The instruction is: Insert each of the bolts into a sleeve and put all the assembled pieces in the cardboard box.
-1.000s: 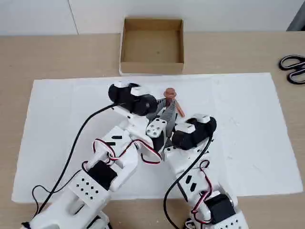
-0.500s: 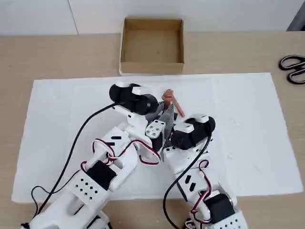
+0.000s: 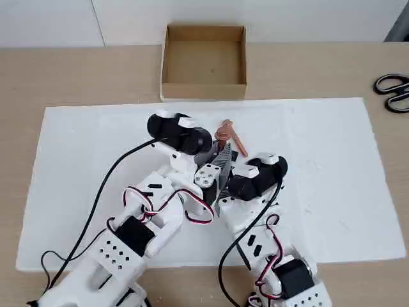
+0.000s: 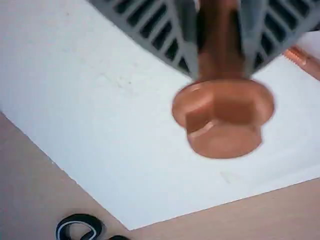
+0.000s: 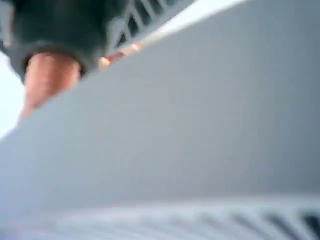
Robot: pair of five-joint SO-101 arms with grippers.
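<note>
My left gripper [image 4: 220, 70] is shut on a copper bolt [image 4: 223, 118], whose hex flange head sticks out past the grey ribbed fingers [image 4: 150, 30]. In the high view that bolt [image 3: 223, 133] sits above the white sheet, where the left gripper [image 3: 219, 142] and the right gripper [image 3: 226, 158] meet. A second copper piece [image 3: 239, 147], thin and threaded, slants away beside them, with its end at the left wrist view's edge [image 4: 304, 59]. The right wrist view shows a blurred copper bolt shank in the opening of a dark sleeve, and whether the right fingers grip anything is hidden. The cardboard box [image 3: 204, 89] stands behind, with nothing inside.
A white sheet [image 3: 332, 166] covers the middle of the wooden table [image 3: 83, 70]. Black scissors [image 3: 393, 91] lie at the far right edge, seen also in the left wrist view [image 4: 80, 227]. Both arms crowd the sheet's centre, with open sheet to either side.
The bolt head has dropped slightly toward the arms and tilted. Both grippers have drawn a little closer together.
</note>
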